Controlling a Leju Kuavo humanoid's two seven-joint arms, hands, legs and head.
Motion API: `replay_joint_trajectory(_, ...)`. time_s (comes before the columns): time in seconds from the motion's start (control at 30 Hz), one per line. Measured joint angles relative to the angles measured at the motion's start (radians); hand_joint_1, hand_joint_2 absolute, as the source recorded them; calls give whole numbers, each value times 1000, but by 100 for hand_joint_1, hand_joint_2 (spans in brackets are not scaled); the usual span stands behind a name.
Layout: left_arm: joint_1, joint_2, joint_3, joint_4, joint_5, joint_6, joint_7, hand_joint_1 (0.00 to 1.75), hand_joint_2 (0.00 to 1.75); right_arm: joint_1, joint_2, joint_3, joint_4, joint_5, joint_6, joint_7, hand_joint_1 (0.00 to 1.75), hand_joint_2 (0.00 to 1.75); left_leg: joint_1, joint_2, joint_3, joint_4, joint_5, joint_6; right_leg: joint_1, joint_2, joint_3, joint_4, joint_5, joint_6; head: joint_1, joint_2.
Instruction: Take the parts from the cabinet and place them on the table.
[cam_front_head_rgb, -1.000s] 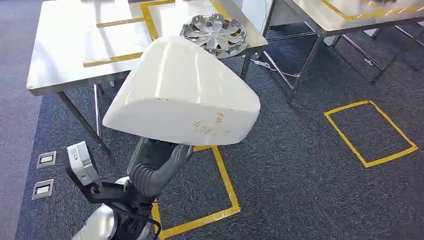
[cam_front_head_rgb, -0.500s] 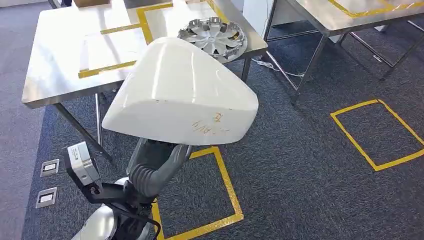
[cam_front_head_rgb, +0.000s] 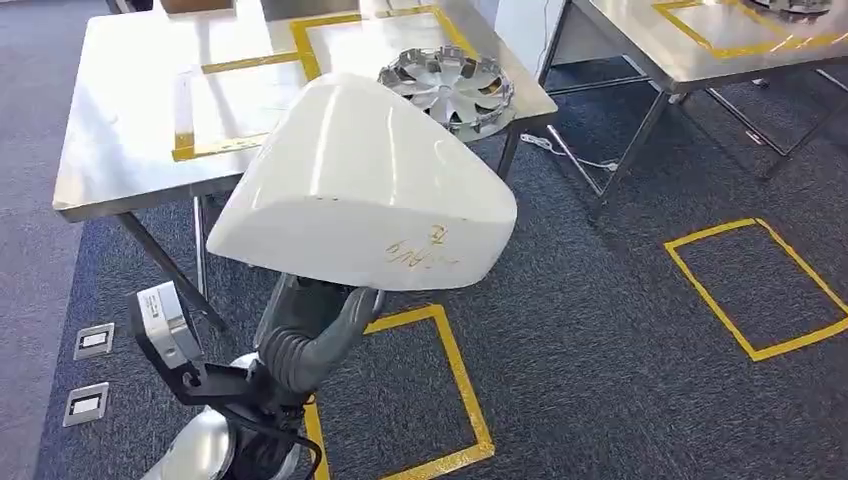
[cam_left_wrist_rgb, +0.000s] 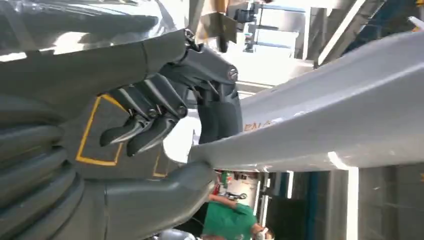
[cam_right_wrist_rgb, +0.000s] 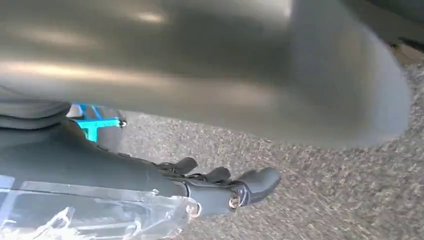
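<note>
A big white moulded shell part (cam_front_head_rgb: 365, 190) with orange scribbles on its near face is carried in front of my body. My left hand (cam_front_head_rgb: 318, 330) grips it from below. In the left wrist view the part's rim (cam_left_wrist_rgb: 320, 120) sits between the thick thumb (cam_left_wrist_rgb: 165, 195) and the dark fingers (cam_left_wrist_rgb: 150, 117). The steel table (cam_front_head_rgb: 120, 110) marked with yellow tape stands just beyond the part, with a silver hubcap (cam_front_head_rgb: 447, 87) on its right corner. In the right wrist view my right hand (cam_right_wrist_rgb: 220, 185) hangs beside a large smooth surface, above the carpet, with nothing in it.
A second steel table (cam_front_head_rgb: 700, 45) stands at the far right. Yellow tape squares mark the dark carpet at my feet (cam_front_head_rgb: 440, 380) and to the right (cam_front_head_rgb: 760, 280). Floor sockets (cam_front_head_rgb: 92, 342) lie at the left. A person in a green shirt (cam_left_wrist_rgb: 230, 220) stands behind me.
The whole picture has shifted slightly, so the camera moved; the table and hubcap sit a little further right. The white part stays in my left hand the same way.
</note>
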Motion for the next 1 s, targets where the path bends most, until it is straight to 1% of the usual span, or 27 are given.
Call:
replay_joint_trajectory(0.03, 1, 0, 0, 0, 0, 0, 0, 175, 175, 1, 0, 0, 0, 0, 0, 0, 0, 0, -2, -3, 8, 0, -6, 0, 1, 0, -19, 4, 24, -3, 1, 0)
replay_joint_trajectory(0.07, 1, 0, 0, 0, 0, 0, 0, 175, 175, 1, 0, 0, 0, 0, 0, 0, 0, 0, -4, -4, 21, 0, -15, 0, 4, 0, -14, -45, 81, -10, 2, 0)
replay_joint_trajectory(0.13, 1, -1, 0, 0, 0, 0, -1, 175, 175, 1, -2, 0, 0, 0, 0, 0, 0, 0, -5, -5, 47, 0, -34, -4, 15, 2, 34, -209, 202, -28, 3, 0)
replay_joint_trajectory(0.17, 2, 0, 0, 1, 0, 0, -2, 175, 175, 3, -3, 0, 0, 0, 0, 0, 0, 0, -2, -5, 53, -3, -42, -8, 22, 5, 50, -245, 207, -41, 2, 0)
replay_joint_trajectory(0.2, 1, 0, 0, 2, 0, 2, -2, 175, 175, 4, -4, 0, 0, 0, 0, 0, 0, 0, -6, -6, 55, -3, -47, -16, 28, 4, 55, -256, 208, -44, -5, 0)
replay_joint_trajectory(0.23, 2, 0, 0, 2, 0, 3, -3, 175, 175, 3, -4, 0, 0, 0, 0, 0, 0, 0, -2, -6, 55, -6, -47, -23, 29, 4, 64, -269, 195, -48, 1, 0)
replay_joint_trajectory(0.3, 0, -1, 1, 2, -2, 4, -4, 175, 175, 2, -4, 0, 1, 2, 0, 1, 0, 0, -2, -4, 58, -17, -51, -32, 30, 4, 70, -283, 176, -55, 0, 0)
replay_joint_trajectory(0.33, -1, -1, 1, 0, -2, 5, -5, 175, 175, 2, -4, 0, 1, 2, 0, 1, 0, 0, -6, -3, 64, -18, -59, -39, 19, 3, 83, -302, 177, -55, 1, 0)
replay_joint_trajectory(0.37, -2, 0, 2, 0, -3, 6, -6, 175, 175, 2, -4, 0, 1, 2, -1, 1, 0, 0, -5, 0, 62, -4, -67, -44, 18, 4, 98, -316, 177, -56, -1, 0)
replay_joint_trajectory(0.4, -4, 0, 2, 0, -4, 7, -7, 175, 175, 1, -4, 0, 2, 2, -2, 0, 0, 0, -4, -1, 40, 41, -89, -45, 17, 3, 108, -323, 174, -60, -7, 0)
replay_joint_trajectory(0.47, -1, 2, 3, 0, -4, 10, -8, 175, 175, 1, -3, 0, 2, 2, -2, 0, 0, 0, -4, -1, -46, 193, -142, -49, 14, 1, 121, -325, 165, -61, -8, 0)
replay_joint_trajectory(0.5, 2, 5, 3, 0, -4, 13, -9, 175, 175, 3, -2, 0, 2, 2, -2, 0, 0, 0, -3, -1, -89, 255, -147, -51, 13, 1, 130, -325, 157, -60, -7, 0)
replay_joint_trajectory(0.53, 3, 7, 3, 0, -5, 16, -9, 175, 175, 4, -2, 0, 2, 2, -2, 1, 0, 0, -1, 0, -109, 265, -126, -55, 12, 1, 140, -325, 149, -59, -7, 0)
replay_joint_trajectory(0.57, 3, 9, 3, 0, -5, 18, -9, 175, 175, 5, -2, 0, 2, 2, -2, 1, 0, 0, 1, 0, -109, 237, -80, -59, 11, 2, 153, -324, 140, -56, -7, 0)
replay_joint_trajectory(0.6, 3, 10, 3, 0, -5, 19, -9, 175, 175, 4, -2, 0, 2, 2, -2, 1, 0, 0, 4, 0, -94, 177, -20, -63, 8, 3, 167, -322, 131, -53, -8, 0)
replay_joint_trajectory(0.63, 3, 10, 3, 0, -6, 19, -9, 175, 175, 3, -2, 0, 2, 2, -2, 0, 0, 0, 6, 1, -68, 92, 48, -66, 6, 4, 182, -320, 119, -48, -8, 0)
replay_joint_trajectory(0.67, 4, 10, 3, 0, -8, 19, -9, 175, 175, 4, -1, 0, 2, 2, -2, 0, 0, 0, 6, 4, -48, 43, 73, -67, 5, 4, 190, -320, 107, -42, -8, 0)
replay_joint_trajectory(0.7, 4, 11, 4, 0, -8, 21, -10, 175, 175, 0, -1, 0, 2, 2, -2, 0, 0, 0, -2, 5, -48, 39, 66, -63, 9, 5, 195, -317, 103, -33, -15, 0)
replay_joint_trajectory(0.73, 2, 13, 5, -1, -9, 23, -10, 175, 175, -1, -1, 0, 2, 2, 0, 0, 0, 0, -1, 5, -31, 7, 39, -48, 9, 4, 189, -315, 99, -27, -20, 0)
replay_joint_trajectory(0.77, 3, 13, 5, -2, -10, 24, -10, 175, 175, -1, -1, 0, 2, 2, 0, 0, 0, 0, -3, 1, -29, 5, 32, -35, 9, 3, 186, -316, 101, -23, -16, 0)
replay_joint_trajectory(0.8, 4, 14, 6, -3, -11, 27, -11, 175, 175, 0, -1, 0, 2, 2, 0, 1, 0, 0, -3, -2, -31, 4, 30, -31, 9, -1, 187, -321, 101, -21, -12, 0)
replay_joint_trajectory(0.83, 3, 14, 8, -3, -11, 27, -11, 175, 175, -1, -1, 0, 2, 2, 0, 1, 0, 0, 2, -3, -27, -1, 29, -23, 9, -2, 190, -320, 94, -15, -15, 0)
replay_joint_trajectory(0.87, 3, 13, 9, -6, -11, 27, -11, 175, 175, -2, -2, -1, 2, 2, 0, 0, 0, 0, 5, -3, -19, -4, 26, -18, 9, -1, 188, -307, 85, -10, -8, 0)
replay_joint_trajectory(0.9, 1, 13, 9, -9, -12, 27, -13, 175, 175, -4, -2, -1, 2, 2, 0, 0, 0, 0, 5, -1, -13, -4, 20, -10, 8, -1, 164, -261, 69, -7, -5, 0)
replay_joint_trajectory(0.93, 0, 13, 10, -10, -12, 27, -13, 175, 175, -5, -2, -1, 2, 2, 0, 0, 0, 0, 5, 0, -8, -4, 16, -6, 7, -1, 119, -183, 42, -5, -2, 0)
replay_joint_trajectory(0.97, 1, 13, 10, -10, -12, 28, -14, 175, 175, -4, -2, -1, 3, 2, 0, 0, 0, 0, 4, 1, -4, -4, 11, -4, 7, -1, 69, -104, 21, -4, -2, 0)
replay_joint_trajectory(1.0, 2, 14, 10, -10, -12, 29, -13, 175, 175, -2, -1, -1, 3, 2, 0, 0, 0, 0, 2, 1, 0, -4, 6, -1, 8, -1, 20, -36, 8, -3, -1, 0)
